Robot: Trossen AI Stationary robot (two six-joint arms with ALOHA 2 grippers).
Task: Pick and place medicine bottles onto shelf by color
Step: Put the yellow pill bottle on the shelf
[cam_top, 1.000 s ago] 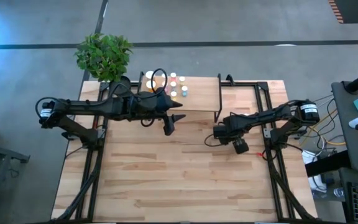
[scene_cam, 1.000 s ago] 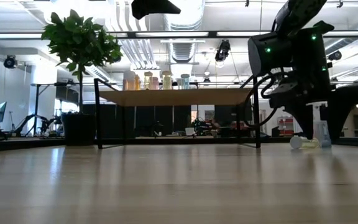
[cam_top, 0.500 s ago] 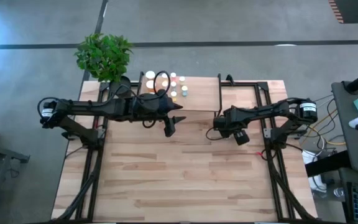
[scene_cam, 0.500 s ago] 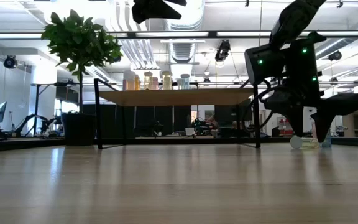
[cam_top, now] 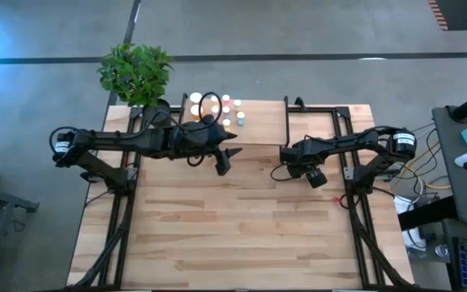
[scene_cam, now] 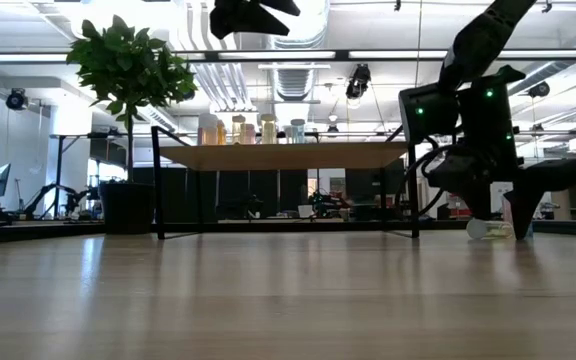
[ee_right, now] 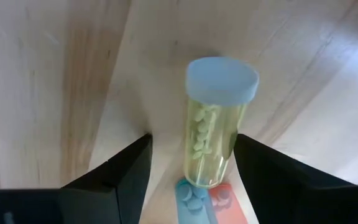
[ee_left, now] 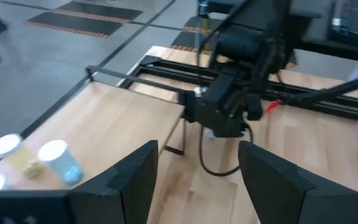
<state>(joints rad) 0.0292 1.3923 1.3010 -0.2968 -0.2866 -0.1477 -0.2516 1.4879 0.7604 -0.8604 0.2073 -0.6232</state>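
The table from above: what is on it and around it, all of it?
table: one, light wood, black frame.
shelf: one, light wood, table's far edge.
bottles on shelf: about eight, white caps, shelf's left end.
yellow bottle: one, lying on the table.
blue bottle: one, beside it.
plant: one, green, beyond the far left corner.
left pincer: open, empty, before the shelf.
right pincer: open, straddling the yellow bottle.

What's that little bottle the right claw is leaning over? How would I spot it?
Find the low wooden shelf at the table's far edge, then the right gripper beside its right end. Between that gripper's open fingers a yellow bottle of pale pills lies on its side on the tabletop. Unlike the capped bottles upright on the shelf, it is down.
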